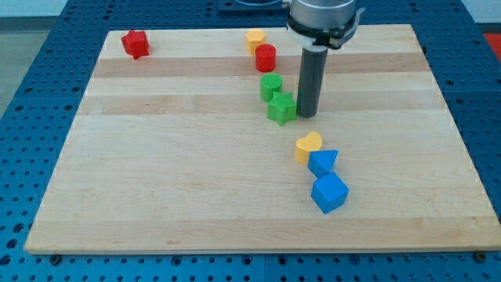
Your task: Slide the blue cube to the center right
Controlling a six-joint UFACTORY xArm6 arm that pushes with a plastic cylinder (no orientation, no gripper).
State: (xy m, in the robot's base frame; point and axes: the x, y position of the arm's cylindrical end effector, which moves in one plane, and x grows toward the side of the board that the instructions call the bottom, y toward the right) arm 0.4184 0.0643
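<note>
tip (306, 116) – beside green star (282, 108) | blue cube (329, 193) – well below

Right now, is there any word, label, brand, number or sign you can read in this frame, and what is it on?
None: no readable text.
The wooden board, the blue cube and the other coloured blocks are plain.
The rod down to my tip, beside the green star block, shows no marking.

Lab: blue perforated bench (47, 78)
</note>
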